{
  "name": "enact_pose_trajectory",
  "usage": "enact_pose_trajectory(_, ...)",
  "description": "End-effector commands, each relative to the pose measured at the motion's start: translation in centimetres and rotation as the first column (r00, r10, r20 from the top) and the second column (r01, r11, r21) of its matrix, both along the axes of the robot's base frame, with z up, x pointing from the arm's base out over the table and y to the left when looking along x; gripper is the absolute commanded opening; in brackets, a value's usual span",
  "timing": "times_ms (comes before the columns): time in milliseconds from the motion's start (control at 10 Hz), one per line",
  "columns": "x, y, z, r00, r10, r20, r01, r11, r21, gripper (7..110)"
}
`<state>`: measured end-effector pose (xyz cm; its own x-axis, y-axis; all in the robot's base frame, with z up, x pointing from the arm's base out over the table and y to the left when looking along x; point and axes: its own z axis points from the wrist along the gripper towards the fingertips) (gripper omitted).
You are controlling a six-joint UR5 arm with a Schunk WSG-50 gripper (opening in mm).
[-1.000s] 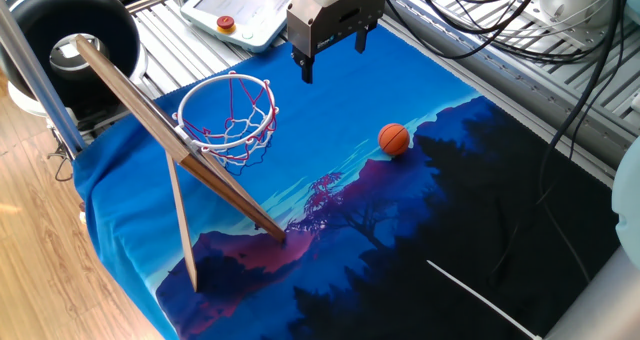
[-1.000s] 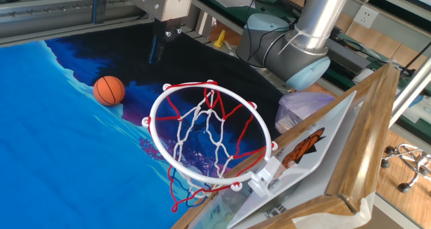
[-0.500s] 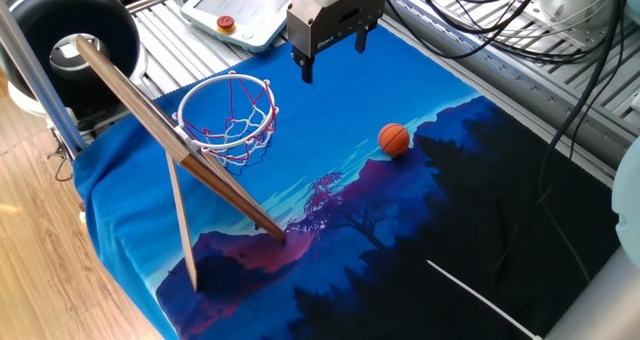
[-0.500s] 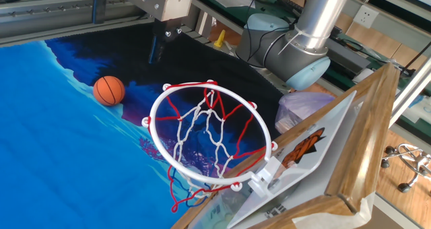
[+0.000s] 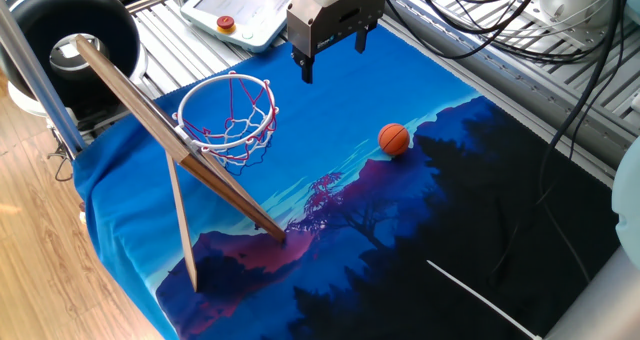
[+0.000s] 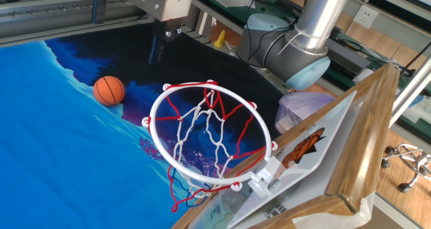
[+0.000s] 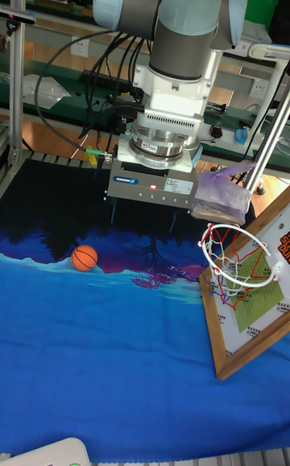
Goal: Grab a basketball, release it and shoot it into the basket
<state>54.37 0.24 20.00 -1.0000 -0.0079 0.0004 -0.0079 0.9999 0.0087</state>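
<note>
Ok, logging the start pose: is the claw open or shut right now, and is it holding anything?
Claw: open, holding nothing; the basketball lies on the cloth, apart from it.

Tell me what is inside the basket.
Nothing is inside the basket: only its own red-and-white net, with the blue cloth showing through it. The basketball lies on the cloth, apart from the basket. Seen from above, none of its inside is covered.

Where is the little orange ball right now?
In one fixed view the small orange basketball lies on the blue landscape cloth, right of the white-ringed net hoop, not under the open gripper.
</note>
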Motion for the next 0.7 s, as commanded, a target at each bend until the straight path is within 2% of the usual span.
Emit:
enact_pose_trajectory(0,0.0,0.2,0.0,1.0,0.0,0.0,0.0,1.0,0.0,109)
enact_pose_trajectory(100,-3.9,0.6,0.2,0.987,0.038,-0.155,-0.035,0.999,0.019,109)
enact_pose_trajectory(200,-3.9,0.7,0.2,0.987,0.037,-0.155,-0.034,0.999,0.022,7)
enact_pose_trajectory(600,-3.9,0.6,0.2,0.987,0.036,-0.155,-0.034,0.999,0.018,7)
